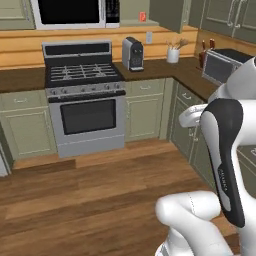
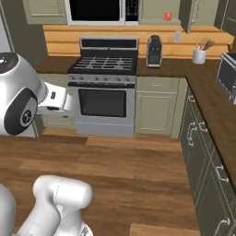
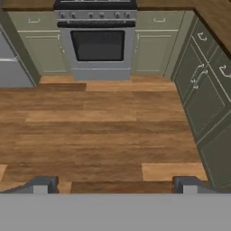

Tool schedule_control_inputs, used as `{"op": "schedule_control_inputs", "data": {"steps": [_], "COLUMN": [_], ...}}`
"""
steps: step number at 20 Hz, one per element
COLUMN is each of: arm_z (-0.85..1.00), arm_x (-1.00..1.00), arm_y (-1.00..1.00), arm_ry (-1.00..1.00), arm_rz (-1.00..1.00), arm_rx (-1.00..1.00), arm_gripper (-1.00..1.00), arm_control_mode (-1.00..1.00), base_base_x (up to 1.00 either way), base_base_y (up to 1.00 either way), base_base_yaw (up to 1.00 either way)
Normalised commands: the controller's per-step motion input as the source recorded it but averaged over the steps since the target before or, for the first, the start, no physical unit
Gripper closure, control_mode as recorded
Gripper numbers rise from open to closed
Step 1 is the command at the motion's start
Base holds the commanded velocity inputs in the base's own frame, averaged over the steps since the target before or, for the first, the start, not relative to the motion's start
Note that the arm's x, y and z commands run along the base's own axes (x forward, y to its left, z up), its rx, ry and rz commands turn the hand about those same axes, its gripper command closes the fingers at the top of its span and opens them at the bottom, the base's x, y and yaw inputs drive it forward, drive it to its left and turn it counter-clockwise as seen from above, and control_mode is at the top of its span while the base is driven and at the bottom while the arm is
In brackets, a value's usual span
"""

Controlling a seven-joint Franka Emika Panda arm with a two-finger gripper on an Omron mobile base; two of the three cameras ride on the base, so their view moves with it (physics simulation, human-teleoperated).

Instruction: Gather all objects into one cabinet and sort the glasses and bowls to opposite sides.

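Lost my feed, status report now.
Gripper open, empty, aimed at wooden floor. Small red cup on high shelf beside microwave. Path ahead unobstructed.

Below the hand, the plank floor (image 3: pixel 103 135) looks satin wood; the stove (image 3: pixel 97 40) ahead, brushed metal.

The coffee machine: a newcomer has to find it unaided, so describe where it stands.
Start at the steel stove against the back wall. On the dark counter just right of it stands the coffee machine, a boxy black-and-silver unit. The white utensil holder further right is smaller, with wooden tools poking out.
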Motion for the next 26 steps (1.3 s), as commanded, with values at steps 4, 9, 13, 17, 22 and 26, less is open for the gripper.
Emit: {"op": "schedule_control_inputs", "data": {"steps": [4, 9, 13, 17, 22, 26], "arm_z": [0.00, 0.00, 0.00, 0.00, 0.00, 0.00], "arm_x": [0.00, 0.00, 0.00, 0.00, 0.00, 0.00], "arm_y": [0.00, 0.00, 0.00, 0.00, 0.00, 0.00], "arm_ry": [0.00, 0.00, 0.00, 0.00, 0.00, 0.00], "arm_rz": [0.00, 0.00, 0.00, 0.00, 0.00, 0.00], "arm_rx": [0.00, 0.00, 0.00, 0.00, 0.00, 0.00], "arm_gripper": [-1.00, -1.00, -1.00, -1.00, -1.00, -1.00], "arm_control_mode": [1.00, 1.00, 1.00, 1.00, 1.00, 1.00], "base_base_x": [0.88, 0.97, 0.65, 0.58, 0.57, 0.66], "base_base_y": [-0.02, -0.02, -0.13, -0.06, -0.17, -0.33], "base_base_yaw": [-0.10, 0.00, 0.00, 0.00, 0.00, 0.00]}}
